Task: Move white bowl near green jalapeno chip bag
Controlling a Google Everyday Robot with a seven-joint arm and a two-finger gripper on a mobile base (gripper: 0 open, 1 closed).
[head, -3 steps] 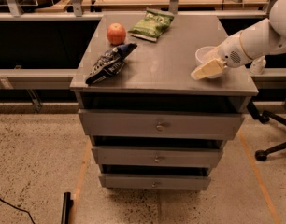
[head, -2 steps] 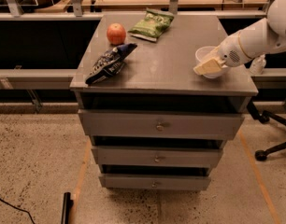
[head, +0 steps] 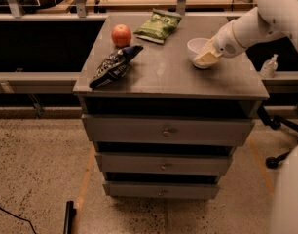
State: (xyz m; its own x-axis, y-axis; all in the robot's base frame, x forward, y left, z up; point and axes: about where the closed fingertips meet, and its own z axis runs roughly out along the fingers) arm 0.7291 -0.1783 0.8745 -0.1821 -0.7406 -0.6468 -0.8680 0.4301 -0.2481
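Observation:
The white bowl sits on the right part of the grey cabinet top. My gripper reaches in from the right and is shut on the bowl's right rim, its pale fingers covering the near right side of the bowl. The green jalapeno chip bag lies flat at the back middle of the top, a short way behind and left of the bowl.
A red apple stands at the back left. A dark snack bag lies in front of it near the left edge. A small bottle stands on the ledge right of the cabinet. Drawers sit below.
My gripper and the white bowl have moved together to the left and towards the back, closer to the green bag. The apple and both bags have not moved.

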